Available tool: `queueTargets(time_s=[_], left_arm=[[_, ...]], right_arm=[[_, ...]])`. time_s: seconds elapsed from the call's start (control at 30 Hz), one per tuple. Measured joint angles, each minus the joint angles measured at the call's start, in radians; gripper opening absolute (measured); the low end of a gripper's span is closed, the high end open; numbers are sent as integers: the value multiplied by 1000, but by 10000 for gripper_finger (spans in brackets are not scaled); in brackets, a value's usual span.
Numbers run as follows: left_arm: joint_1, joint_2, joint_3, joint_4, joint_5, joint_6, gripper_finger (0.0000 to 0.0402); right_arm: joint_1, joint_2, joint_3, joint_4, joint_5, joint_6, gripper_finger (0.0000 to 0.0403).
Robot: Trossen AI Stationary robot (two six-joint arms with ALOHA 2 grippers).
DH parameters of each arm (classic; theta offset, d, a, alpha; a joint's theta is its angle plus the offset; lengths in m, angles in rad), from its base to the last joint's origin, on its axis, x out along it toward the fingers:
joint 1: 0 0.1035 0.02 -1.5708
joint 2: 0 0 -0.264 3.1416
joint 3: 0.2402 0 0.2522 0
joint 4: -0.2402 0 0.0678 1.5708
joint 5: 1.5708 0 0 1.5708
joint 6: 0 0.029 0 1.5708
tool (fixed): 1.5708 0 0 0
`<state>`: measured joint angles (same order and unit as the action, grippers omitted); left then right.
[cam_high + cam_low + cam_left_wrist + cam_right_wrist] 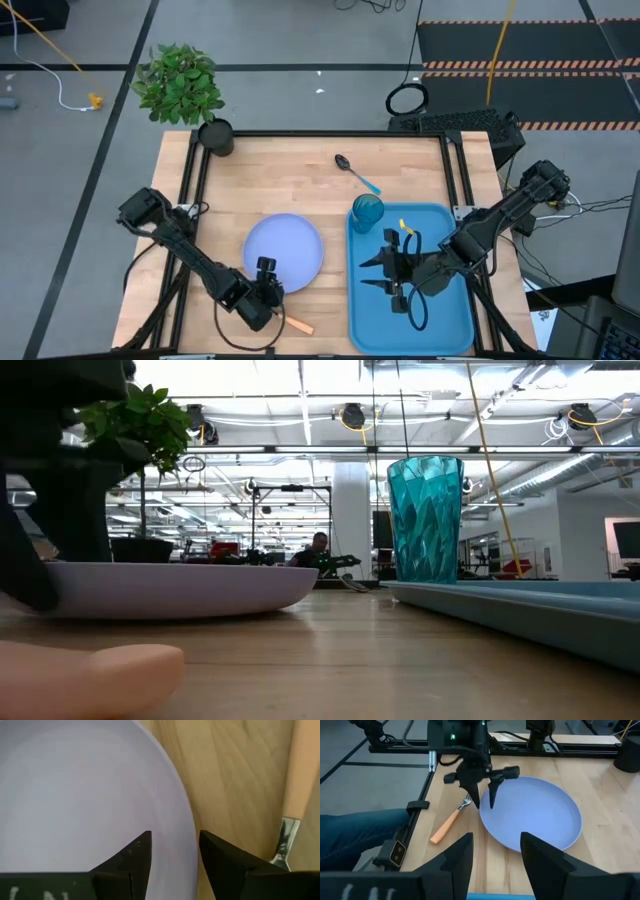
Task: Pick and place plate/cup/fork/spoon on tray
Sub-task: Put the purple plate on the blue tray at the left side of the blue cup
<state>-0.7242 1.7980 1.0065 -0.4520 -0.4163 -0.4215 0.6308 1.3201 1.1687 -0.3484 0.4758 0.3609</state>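
My left pincer [266, 287] is spread and hangs over the near rim of the plate [284, 252] — one finger inside the rim, one outside, so the edge runs between them. The fork [297, 325] lies just beside it on the tabletop [300, 180], handle slanting away, close enough to bump. The tray [455, 310] sits to the plate's right, my right pincer [392, 272] open above it. The cup [367, 213] stands in the tray's far corner — the spoon [356, 172] lies beyond.
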Motion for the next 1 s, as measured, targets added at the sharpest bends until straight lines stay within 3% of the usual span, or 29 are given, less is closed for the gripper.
queueTargets(time_s=[0.13,0.4,0.7,1.0], left_arm=[[1,24,0,13,13,27,138],[-12,4,0,32,-7,70,16],[-66,-102,41,35,15,184,9],[-87,-130,175,53,-24,501,8]], right_arm=[[0,0,0,0,0,21,157],[1,0,0,-1,0,24,157],[9,1,0,-14,26,46,157],[19,1,0,-47,26,76,157]])
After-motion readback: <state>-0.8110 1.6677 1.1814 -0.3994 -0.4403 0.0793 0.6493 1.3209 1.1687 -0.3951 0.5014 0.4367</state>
